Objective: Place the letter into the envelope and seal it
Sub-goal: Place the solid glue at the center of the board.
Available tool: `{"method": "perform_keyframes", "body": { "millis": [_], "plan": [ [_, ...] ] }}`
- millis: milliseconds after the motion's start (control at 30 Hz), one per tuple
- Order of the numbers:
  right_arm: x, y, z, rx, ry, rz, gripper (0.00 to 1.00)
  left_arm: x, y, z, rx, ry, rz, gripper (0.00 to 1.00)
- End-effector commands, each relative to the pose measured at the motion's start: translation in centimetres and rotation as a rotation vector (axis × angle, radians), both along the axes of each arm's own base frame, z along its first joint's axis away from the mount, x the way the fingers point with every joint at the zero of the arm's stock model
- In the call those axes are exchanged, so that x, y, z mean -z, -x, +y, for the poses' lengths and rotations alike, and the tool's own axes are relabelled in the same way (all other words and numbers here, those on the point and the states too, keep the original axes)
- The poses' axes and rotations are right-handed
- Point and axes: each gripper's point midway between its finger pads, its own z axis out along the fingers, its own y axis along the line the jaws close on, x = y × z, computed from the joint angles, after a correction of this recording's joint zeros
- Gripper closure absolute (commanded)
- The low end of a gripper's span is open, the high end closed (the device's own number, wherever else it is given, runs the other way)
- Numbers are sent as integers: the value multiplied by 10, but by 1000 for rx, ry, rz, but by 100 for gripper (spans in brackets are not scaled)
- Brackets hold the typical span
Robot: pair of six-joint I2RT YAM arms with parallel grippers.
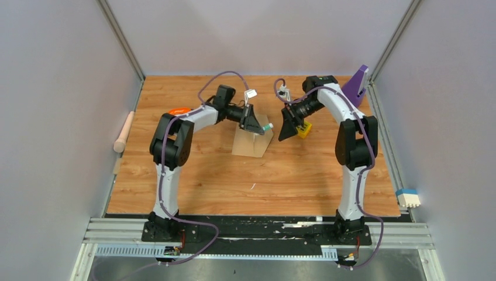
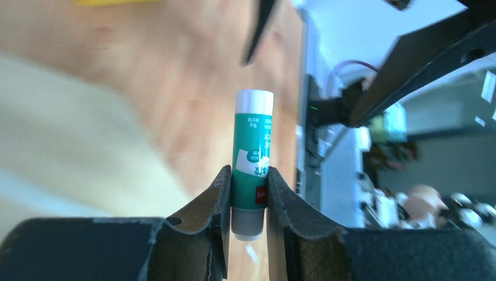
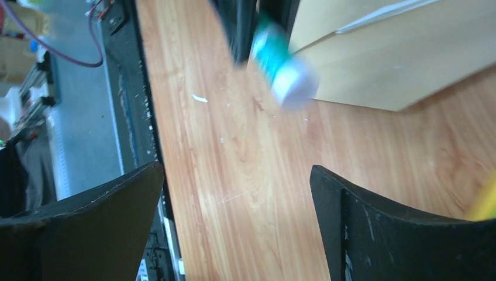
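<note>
The tan envelope lies flat on the wooden table near its middle; a corner of the envelope also shows in the right wrist view. Just above its far edge my left gripper is shut on a green glue stick with a white cap. In the left wrist view the glue stick stands upright between the two fingers of the left gripper. My right gripper hangs to the right of the envelope, open and empty, facing the glue stick. The letter is hidden or out of view.
A yellow block sits by the right gripper. An orange disc lies behind the left arm. A wooden roller rests at the left edge, a purple piece at the back right, a white-blue block off the right edge.
</note>
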Motion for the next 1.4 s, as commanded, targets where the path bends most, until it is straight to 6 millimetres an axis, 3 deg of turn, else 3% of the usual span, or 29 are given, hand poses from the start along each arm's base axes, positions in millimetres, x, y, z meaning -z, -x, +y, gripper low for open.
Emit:
{"method": "perform_keyframes", "body": {
  "millis": [0, 133, 267, 500, 633, 767, 867, 967, 1100, 1233, 1367],
  "plan": [
    [-28, -27, -20, 146, 53, -183, 0, -21, -58, 64, -243, -163, -188, 80],
    [-19, -32, -28, 204, 93, -259, 0, 8, -93, 132, -487, -384, -195, 80],
    [-10, -26, -26, 209, 84, -247, 0, 33, -109, 194, -687, -621, -251, 82],
    [1, -28, -22, 235, 99, -236, 0, 69, -113, 246, -854, -897, -272, 80],
    [4, -31, -19, 265, 101, -240, 0, 91, -110, 260, -872, -994, -233, 83],
    [11, -34, -16, 293, 109, -205, 0, 98, -110, 268, -879, -1048, -215, 82],
    [13, -35, -14, 293, 115, -201, 0, 101, -110, 273, -867, -1089, -198, 72],
    [9, -36, -13, 297, 108, -210, 0, 113, -103, 276, -838, -1131, -162, 68],
    [5, -36, -11, 294, 101, -218, 0, 117, -102, 277, -830, -1142, -149, 48],
    [5, -35, -11, 292, 104, -217, 0, 117, -101, 277, -828, -1147, -145, 33],
    [12, -39, -12, 313, 123, -193, 0, 115, -102, 278, -834, -1149, -152, 28]
  ]
}}
